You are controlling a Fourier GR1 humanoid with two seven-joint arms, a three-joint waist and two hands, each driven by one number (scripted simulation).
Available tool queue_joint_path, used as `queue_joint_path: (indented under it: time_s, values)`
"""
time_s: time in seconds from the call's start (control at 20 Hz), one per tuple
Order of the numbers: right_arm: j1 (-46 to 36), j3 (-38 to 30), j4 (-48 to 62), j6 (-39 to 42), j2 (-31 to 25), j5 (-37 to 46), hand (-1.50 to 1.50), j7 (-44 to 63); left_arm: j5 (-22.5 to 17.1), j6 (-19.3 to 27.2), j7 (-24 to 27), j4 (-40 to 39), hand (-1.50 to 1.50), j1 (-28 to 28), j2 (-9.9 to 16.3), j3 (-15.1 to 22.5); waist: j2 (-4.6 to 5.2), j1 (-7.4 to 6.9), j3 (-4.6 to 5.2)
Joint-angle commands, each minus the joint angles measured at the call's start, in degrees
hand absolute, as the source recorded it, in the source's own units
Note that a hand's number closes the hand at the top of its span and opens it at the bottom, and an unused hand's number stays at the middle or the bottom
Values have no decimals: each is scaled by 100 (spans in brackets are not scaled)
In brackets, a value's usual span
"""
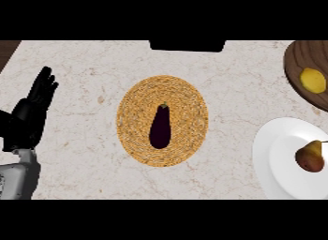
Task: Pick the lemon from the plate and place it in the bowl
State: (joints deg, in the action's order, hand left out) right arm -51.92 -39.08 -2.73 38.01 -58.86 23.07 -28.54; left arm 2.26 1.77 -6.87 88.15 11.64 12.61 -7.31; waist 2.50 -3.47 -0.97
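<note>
Resting open at the view's left edge, left hand [27,112] with fingers straight and up, holding nothing; right hand not showing. Lying well apart from that hand, across the marble surface [84,154], past the woven mat [132,126] bearing an aubergine [160,127]: the lemon [313,80], sitting on the dark wooden plate [298,58] at far upper right. Judging the unseen right arm nearer. Showing below, a white dish [274,154] carrying a pear [310,157].

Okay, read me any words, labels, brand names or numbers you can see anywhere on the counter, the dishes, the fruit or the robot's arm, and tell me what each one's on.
None: there is no readable text in the head view. The wooden plate, lemon, white bowl, pear, woven mat, eggplant and left hand all look unmarked.
</note>
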Motion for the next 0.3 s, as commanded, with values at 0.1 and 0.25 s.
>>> queue_joint_path:
  time_s: [0.1,0.25]
  values:
    - [202,-285,-12,1018,-88,-320,-150,-332,-22,14,-9,56,0,80,55,-72,-3,10,-24]
    - [210,-377,-120,1382,-242,-440,-150,-214,-56,-27,6,-33,0,-37,-2,-44,-30,62,-10]
